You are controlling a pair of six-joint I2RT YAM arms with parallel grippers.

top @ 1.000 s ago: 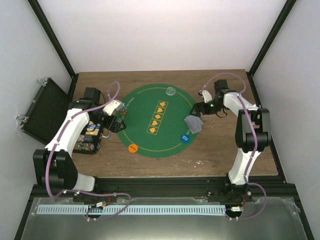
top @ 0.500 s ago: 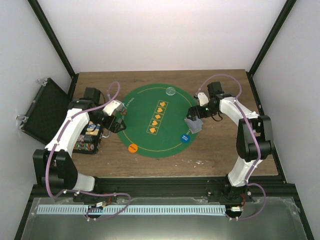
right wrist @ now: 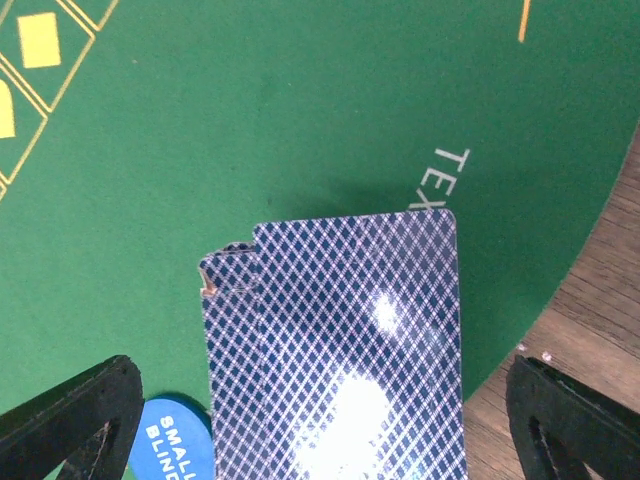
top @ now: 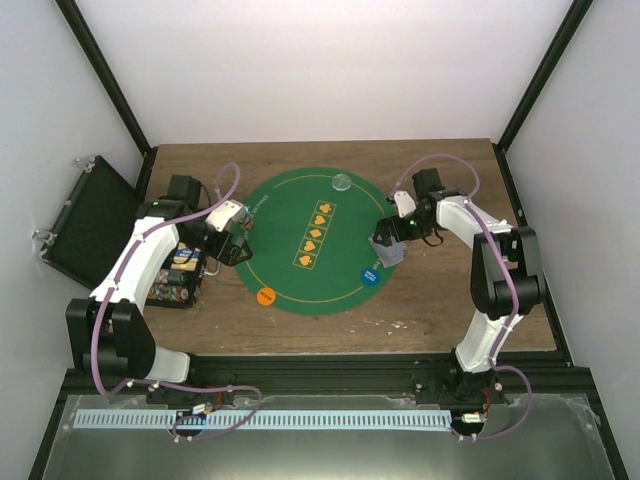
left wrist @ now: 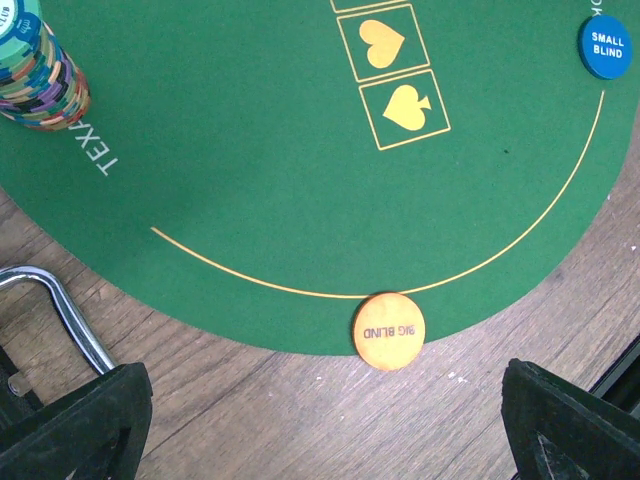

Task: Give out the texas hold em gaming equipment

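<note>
my left gripper point(left wrist: 320, 430) gapes above the round orange plastic disc point(left wrist: 388, 331) at the round green felt mat's point(left wrist: 250, 150) near edge, while my right gripper point(right wrist: 320, 425), jaws apart, hovers over thin grey-blue-backed playing cards point(right wrist: 340, 340) at its right edge, probably slick and bendy, best pinched by the edges.

Brown wooden table point(top: 440, 300), centre frame. Round green mat point(top: 285, 215) flat mid-table. Orange disc point(top: 266, 296) lower left, straddling mat rim and bare wood. Dark chip tray point(top: 178, 280) on wood just left of mat. White specks point(top: 395, 323) below mat.
</note>
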